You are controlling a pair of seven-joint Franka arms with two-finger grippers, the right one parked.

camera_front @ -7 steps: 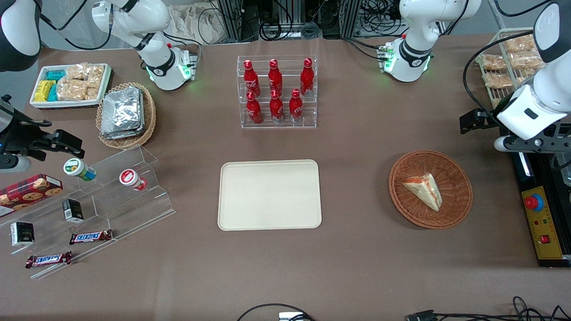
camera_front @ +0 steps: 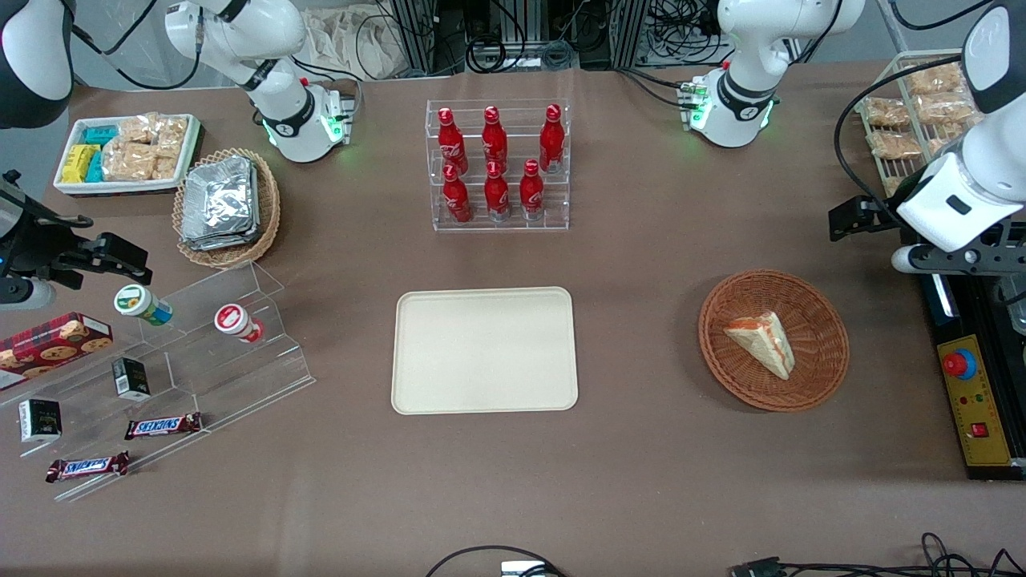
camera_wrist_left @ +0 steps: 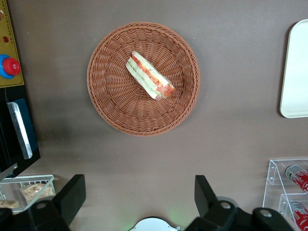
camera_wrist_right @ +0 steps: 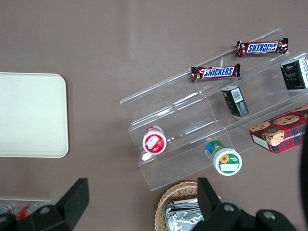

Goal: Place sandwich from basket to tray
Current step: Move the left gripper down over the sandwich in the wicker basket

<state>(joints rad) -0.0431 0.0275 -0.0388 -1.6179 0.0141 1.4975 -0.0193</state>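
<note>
The sandwich (camera_front: 762, 342), a white bread wedge with orange-red and green filling, lies in the round reddish-brown wicker basket (camera_front: 826, 312). In the left wrist view the sandwich (camera_wrist_left: 149, 82) rests near the middle of the basket (camera_wrist_left: 110, 101). The cream tray (camera_front: 484, 350) lies flat on the table's middle with nothing on it; its edge shows in the left wrist view (camera_wrist_left: 294, 72). My left gripper (camera_front: 922, 258) hangs above the table beside the basket, toward the working arm's end and a little farther from the front camera. It (camera_wrist_left: 139, 192) is open and empty, well apart from the basket.
A clear rack of red bottles (camera_front: 497, 164) stands farther from the front camera than the tray. A black and yellow control box with a red button (camera_front: 974, 393) lies beside the basket at the working arm's end. A wire rack of snack packets (camera_front: 910, 112) stands above it.
My left gripper has not moved. The sandwich, basket and tray have not moved.
</note>
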